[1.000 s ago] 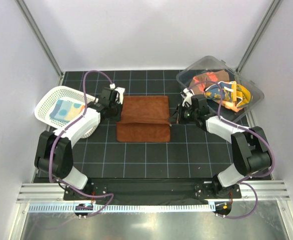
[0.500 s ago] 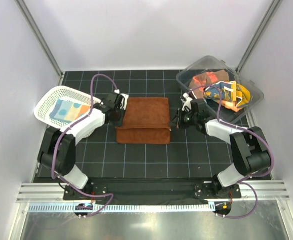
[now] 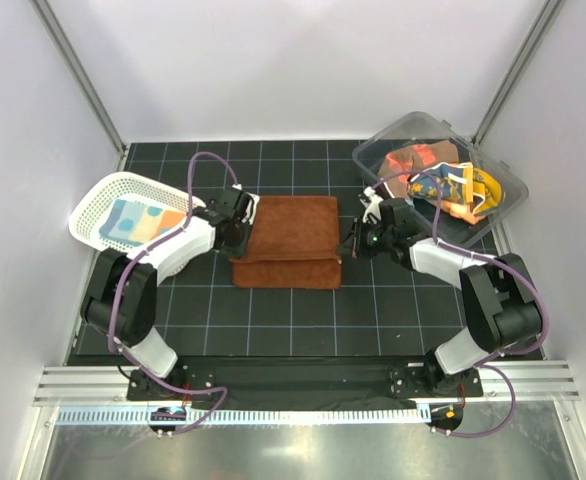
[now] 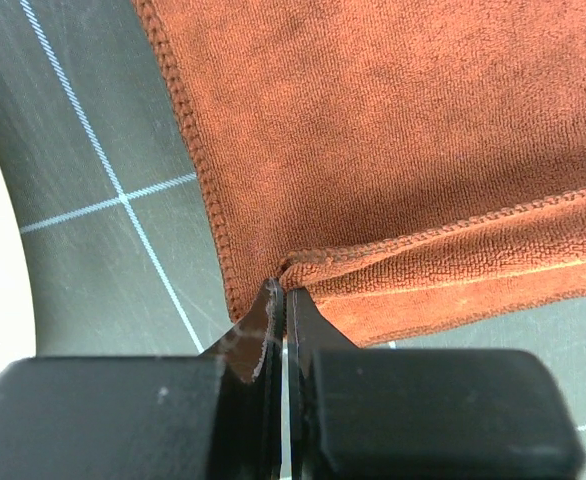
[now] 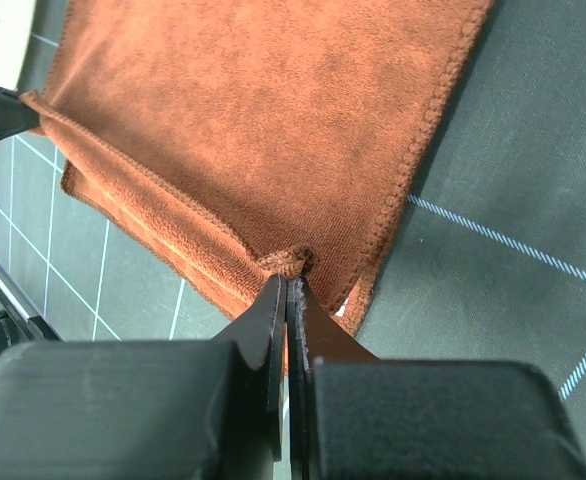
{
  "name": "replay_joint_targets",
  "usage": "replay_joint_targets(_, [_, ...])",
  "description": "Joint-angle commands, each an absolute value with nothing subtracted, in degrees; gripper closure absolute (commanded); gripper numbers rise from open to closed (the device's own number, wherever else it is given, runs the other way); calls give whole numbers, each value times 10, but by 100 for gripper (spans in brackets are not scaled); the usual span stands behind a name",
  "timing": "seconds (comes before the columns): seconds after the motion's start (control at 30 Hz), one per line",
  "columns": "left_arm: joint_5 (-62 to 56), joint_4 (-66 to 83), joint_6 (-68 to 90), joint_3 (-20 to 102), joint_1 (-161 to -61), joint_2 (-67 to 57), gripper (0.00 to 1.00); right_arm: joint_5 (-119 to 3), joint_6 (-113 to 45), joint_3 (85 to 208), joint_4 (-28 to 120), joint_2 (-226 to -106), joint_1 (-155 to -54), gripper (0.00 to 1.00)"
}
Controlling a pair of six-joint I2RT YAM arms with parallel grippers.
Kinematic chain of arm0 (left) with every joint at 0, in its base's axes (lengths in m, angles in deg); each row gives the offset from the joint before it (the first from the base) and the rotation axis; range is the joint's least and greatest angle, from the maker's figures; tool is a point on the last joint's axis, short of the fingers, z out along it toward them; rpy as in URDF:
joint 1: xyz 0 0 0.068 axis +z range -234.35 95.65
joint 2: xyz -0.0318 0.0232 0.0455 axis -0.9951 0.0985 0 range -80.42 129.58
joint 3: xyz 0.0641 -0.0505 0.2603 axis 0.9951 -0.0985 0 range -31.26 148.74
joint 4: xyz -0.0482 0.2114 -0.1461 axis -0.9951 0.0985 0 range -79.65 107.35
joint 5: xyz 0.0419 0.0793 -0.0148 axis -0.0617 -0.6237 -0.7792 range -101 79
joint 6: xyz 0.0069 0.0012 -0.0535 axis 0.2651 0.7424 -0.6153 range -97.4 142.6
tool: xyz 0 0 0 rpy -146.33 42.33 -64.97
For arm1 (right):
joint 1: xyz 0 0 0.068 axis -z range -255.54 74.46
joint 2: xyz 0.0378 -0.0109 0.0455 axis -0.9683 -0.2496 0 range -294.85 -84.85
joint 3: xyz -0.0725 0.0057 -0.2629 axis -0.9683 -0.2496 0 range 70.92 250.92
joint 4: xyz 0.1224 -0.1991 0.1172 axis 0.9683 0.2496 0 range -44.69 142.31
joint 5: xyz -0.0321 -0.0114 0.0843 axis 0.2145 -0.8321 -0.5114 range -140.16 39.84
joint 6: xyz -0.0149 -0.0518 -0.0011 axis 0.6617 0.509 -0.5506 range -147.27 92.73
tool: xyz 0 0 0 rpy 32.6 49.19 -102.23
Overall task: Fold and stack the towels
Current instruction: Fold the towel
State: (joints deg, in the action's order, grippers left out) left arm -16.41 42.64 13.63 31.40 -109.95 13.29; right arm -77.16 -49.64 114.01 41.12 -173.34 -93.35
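Left end effector (image 4: 279,298): clamped on brown towel (image 3: 291,232) corner.
Right end effector (image 5: 286,285): clamped likewise.
Done: folded towel (image 3: 133,222) in basket (image 3: 88,205).
Remaining: this fold; bin towels (image 3: 443,185).

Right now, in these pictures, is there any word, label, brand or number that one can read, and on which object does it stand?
No text can be read in any view.
Rust-brown towel: plain, no print.
Crumpled towels in the clear bin: blue and orange marks, too small to tell whether any is lettering.
Folded towel in the white basket: coloured shapes only.
Grid mat: lines only.
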Motion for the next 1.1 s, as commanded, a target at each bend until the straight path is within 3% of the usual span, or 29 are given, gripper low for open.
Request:
replay_joint_targets(0.0, [-211,472,134,351,-1102,129,100,-732,-478,1180,449,-1709,-930,99])
replay_joint_targets(0.17, [-229,499,129,390,-1117,106,100,-721,-470,1212,506,-1686,-933,99])
replay_joint_targets(0.63, [-223,484,109,309,-1119,128,99,-728,-493,1119,463,-1678,-945,99])
replay_joint_targets(0.87, [-228,504,109,314,-1129,134,74,-727,-500,1097,439,-1688,-966,86])
replay_joint_targets(0.93, [-233,516,109,315,-1129,124,69,-712,-499,1092,470,-1666,-971,77])
replay_joint_targets(0.97, [-235,521,106,317,-1130,119,61,-701,-497,1092,483,-1655,-971,73])
replay_joint_targets(1.0, [-235,525,106,318,-1130,106,58,-691,-492,1092,500,-1646,-970,63])
replay_joint_targets(1.07, [-230,530,97,315,-1130,89,55,-670,-486,1096,547,-1615,-971,58])
